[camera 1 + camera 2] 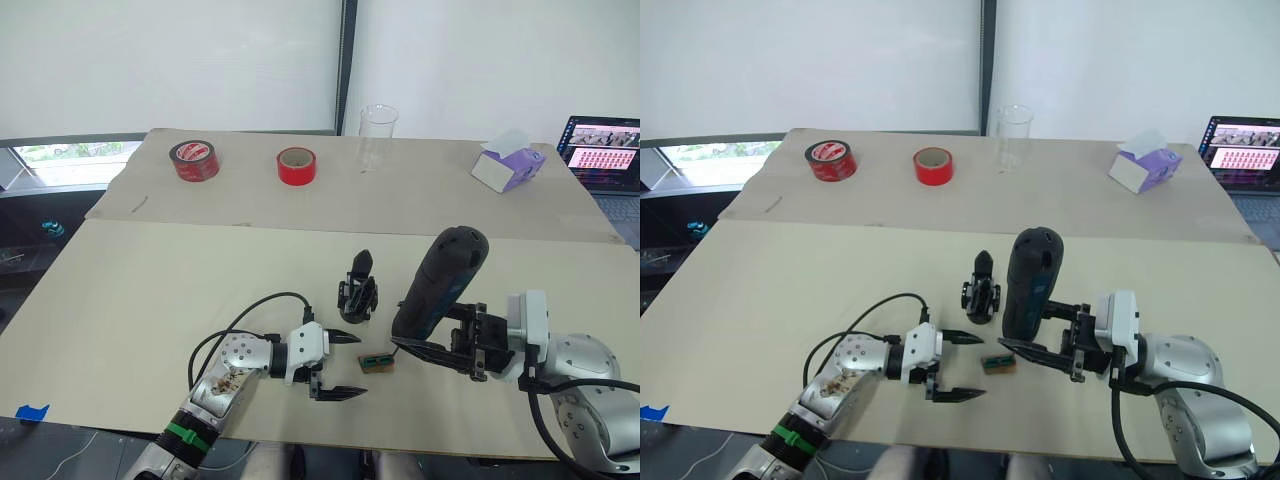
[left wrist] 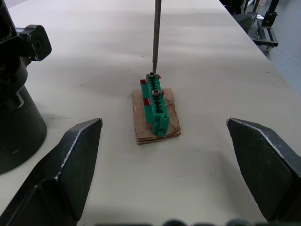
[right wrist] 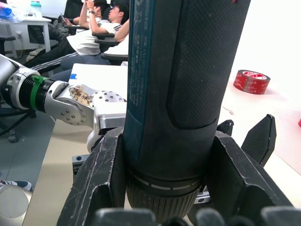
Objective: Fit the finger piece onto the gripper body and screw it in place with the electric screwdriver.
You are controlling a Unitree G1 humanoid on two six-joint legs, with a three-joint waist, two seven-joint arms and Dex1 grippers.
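Nearest of all, the left hand (image 1: 338,365) sits low over the front of the tan surface (image 1: 150,300) with its two black fingers (image 2: 70,165) spread wide and nothing between them. Just past its tips lies a small green block (image 2: 156,101) on a brown pad — the thin metal bit (image 2: 156,37) comes down onto the screw at the block's far end.

That bit belongs to the electric screwdriver (image 1: 440,280), a fat black tool standing almost straight up, leaning a little. The right hand (image 1: 440,345) pinches it tight near the bottom, one finger on each side, as the right wrist view shows.

Just beside the screwdriver, on the robot's left of it, stands the gripper body (image 1: 356,290) — a small black thing with a pointed finger sticking up. It is close to the green block but not touching it. The finger piece may already be on it; it is too small to tell.

Farther back are two rolls of red tape (image 1: 195,160), (image 1: 297,166), a clear cup (image 1: 378,138) and a purple tissue box (image 1: 508,162). A laptop (image 1: 602,150) sits at the far right edge.
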